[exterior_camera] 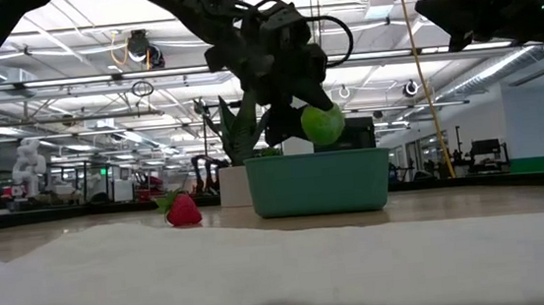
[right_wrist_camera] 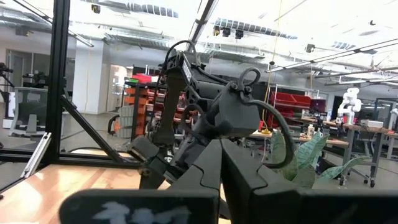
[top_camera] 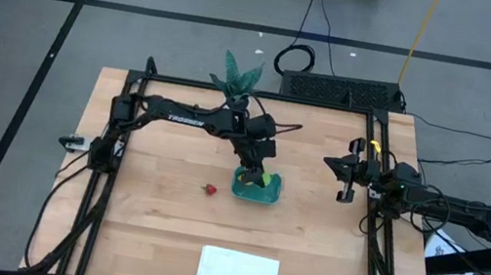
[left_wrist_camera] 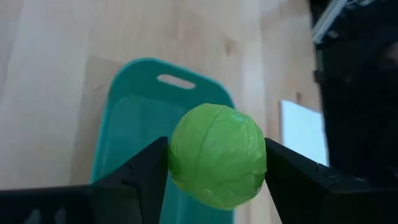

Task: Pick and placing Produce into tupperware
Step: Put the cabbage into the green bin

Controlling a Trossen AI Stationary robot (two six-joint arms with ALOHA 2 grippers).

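The left gripper point(top_camera: 255, 166) hangs over the small shallow teal-blue plastic container point(top_camera: 257, 189), near the middle of the wooden worktop point(top_camera: 153, 222), with its jaws clamped on either side of the lime-green toy ball point(left_wrist_camera: 217, 155). In the left wrist view the ball sits squarely between the two dark fingers point(left_wrist_camera: 138, 177), directly above the container's open inside. The low view shows the ball point(exterior_camera: 323, 124) clear of the container's rim point(exterior_camera: 316, 157), held in the air just above it.

A patch of yellow shows inside the container in the high view, beside the gripper, but it is too small to make out clearly.

The tiny red strawberry-like toy point(top_camera: 211, 189) lies on the bare worktop just beside the container, on the left arm's side, not touching it. In the low view it rests next to the container's wall point(exterior_camera: 182, 209).

The green potted plant in its white pot point(top_camera: 238, 76) stands at the worktop's far edge, behind the left arm. A flat white rectangular sheet point(top_camera: 238, 273) lies near the front edge, well apart from the container.

The right gripper point(top_camera: 350, 179) waits by the right side of the worktop, raised off the surface, its jaws pressed together with nothing between them.
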